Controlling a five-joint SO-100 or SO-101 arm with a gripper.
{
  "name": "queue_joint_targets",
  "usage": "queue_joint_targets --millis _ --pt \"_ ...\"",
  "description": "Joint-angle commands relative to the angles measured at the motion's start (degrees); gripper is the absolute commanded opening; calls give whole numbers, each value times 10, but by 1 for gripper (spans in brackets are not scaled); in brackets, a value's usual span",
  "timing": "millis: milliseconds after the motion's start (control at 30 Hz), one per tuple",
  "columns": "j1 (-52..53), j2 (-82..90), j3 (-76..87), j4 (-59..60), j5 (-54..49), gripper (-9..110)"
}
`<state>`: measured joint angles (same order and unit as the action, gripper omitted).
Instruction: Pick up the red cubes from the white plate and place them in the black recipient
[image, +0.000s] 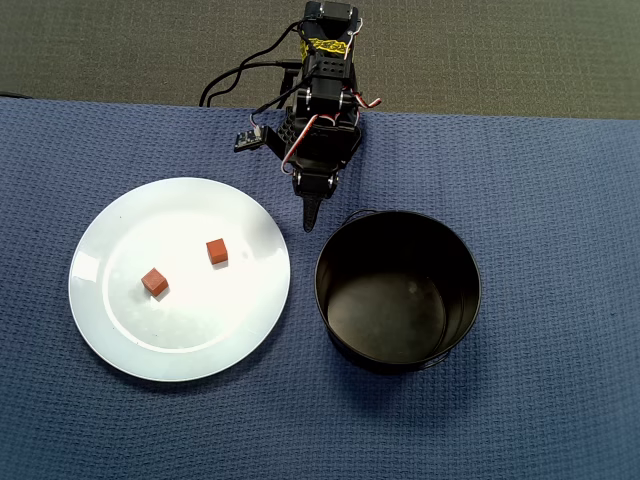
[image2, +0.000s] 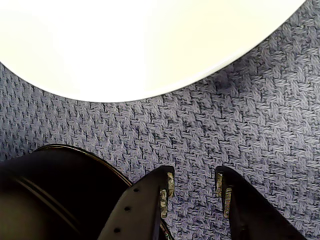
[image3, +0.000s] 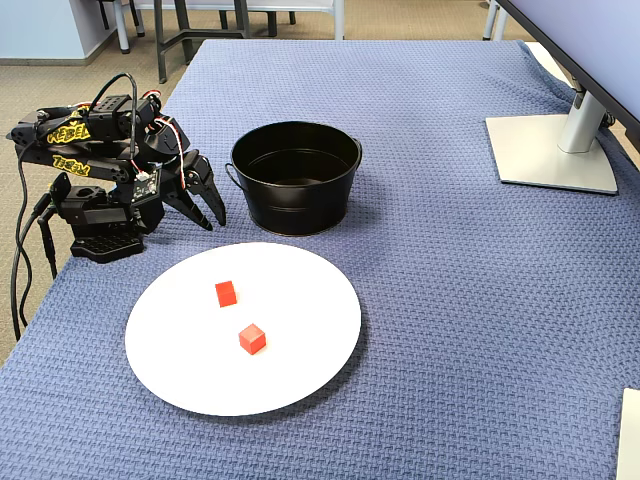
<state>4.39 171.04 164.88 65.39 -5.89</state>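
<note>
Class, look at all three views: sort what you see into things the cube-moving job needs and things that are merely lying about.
Needed for the job:
- two small matte red cubes
- large round glossy white plate holding them
- round black metal pot, empty
- arm's two-finger gripper, open, holding nothing

Merely lying about:
- grey monitor stand
- blue woven table cloth

A: Upper field: which object fills it?

B: The white plate (image2: 135, 45), only its curved edge and bare glossy face visible, overexposed.

A: And beneath it?

B: Blue woven cloth (image2: 240, 130) covering the surface.

A: Lower left?

B: The black recipient (image2: 45, 195), rim and dark wall, just beside the plate.

A: Bottom centre?

B: The pincer (image2: 195, 187), its two fingertips parted with cloth showing between, nothing gripped.
</note>
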Motion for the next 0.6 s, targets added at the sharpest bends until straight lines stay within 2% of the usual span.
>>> queue_joint_targets --millis 0,433,567 --pt "64 -11 -71 24 -98 5" --pt "68 -12 -86 31 -121 4" --pt "80 -22 -179 112 -258 9"
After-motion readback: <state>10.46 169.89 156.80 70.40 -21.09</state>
